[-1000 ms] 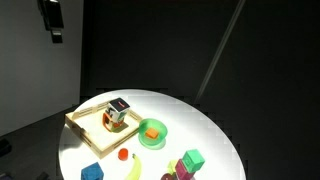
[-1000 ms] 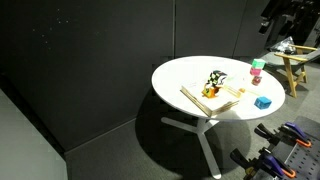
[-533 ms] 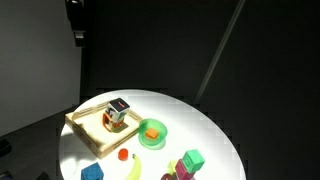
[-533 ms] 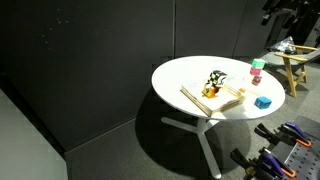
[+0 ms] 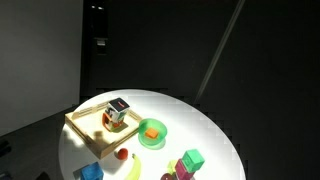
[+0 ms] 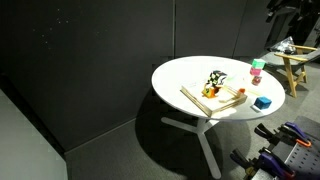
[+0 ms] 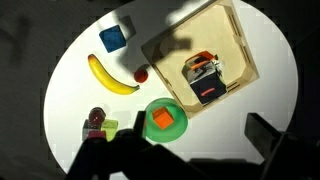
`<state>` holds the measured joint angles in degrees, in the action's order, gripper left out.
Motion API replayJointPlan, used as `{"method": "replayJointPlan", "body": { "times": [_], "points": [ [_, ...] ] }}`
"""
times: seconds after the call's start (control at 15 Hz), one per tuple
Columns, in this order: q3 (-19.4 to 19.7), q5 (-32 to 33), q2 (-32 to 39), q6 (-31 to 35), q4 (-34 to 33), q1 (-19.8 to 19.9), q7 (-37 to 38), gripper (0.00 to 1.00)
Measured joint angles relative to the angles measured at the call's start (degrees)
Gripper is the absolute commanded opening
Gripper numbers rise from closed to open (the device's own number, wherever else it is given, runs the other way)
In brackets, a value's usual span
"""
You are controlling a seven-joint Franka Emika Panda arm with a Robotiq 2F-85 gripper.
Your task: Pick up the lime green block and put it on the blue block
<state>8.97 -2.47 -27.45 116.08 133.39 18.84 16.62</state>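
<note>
Lime-green small plain cube [image 5: 194, 157] is sitting untouched just beside a magenta block [image 5: 184, 169] at the near right of the round white desk [image 5: 205, 125], well apart from the small blue block [image 5: 92, 172] at near left. The gripper [image 7: 190, 158] is hanging high overhead, its jaws showing only as dark silhouettes, spread wide open. Pick-up and stacking are both waiting to be done.

The white surface [image 5: 190, 120] is brightly lit and slightly glaring, with dark surroundings; in the wrist view, blurred shadow lies at 12 o'clock.
</note>
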Motion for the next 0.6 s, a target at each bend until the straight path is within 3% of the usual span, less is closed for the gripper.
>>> {"method": "replayJointPlan", "body": {
  "times": [0.6],
  "points": [
    [4.6, 0.0, 8.6, 0.0, -8.0, 0.5, 0.3, 1.0]
  ]
}}
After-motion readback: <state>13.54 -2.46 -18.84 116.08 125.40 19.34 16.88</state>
